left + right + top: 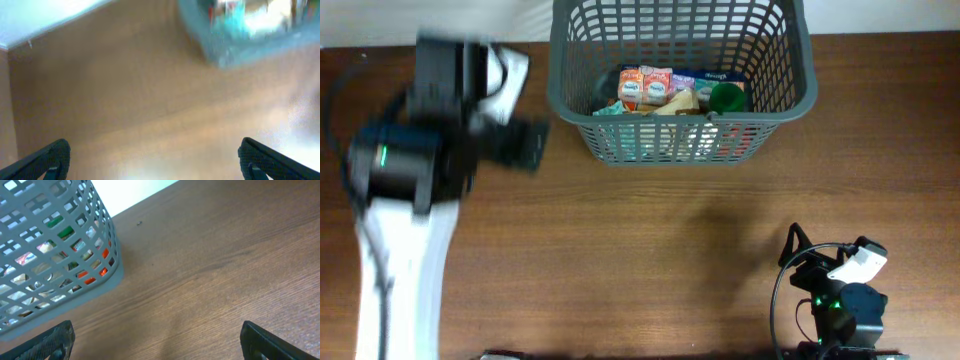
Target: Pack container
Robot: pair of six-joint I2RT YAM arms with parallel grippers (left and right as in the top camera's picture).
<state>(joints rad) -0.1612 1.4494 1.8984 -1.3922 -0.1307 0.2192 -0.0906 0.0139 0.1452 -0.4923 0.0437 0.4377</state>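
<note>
At top centre, large dark grey lattice plastic basket [670,142] holding groceries [670,88]; left gripper [155,156] hovering upper left, fingers spread, empty; right gripper [157,340] lower right, released

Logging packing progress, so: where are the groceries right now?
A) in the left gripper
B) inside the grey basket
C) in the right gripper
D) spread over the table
B: the orange cartons and a green lid show inside the basket, behind its lattice walls.
</note>
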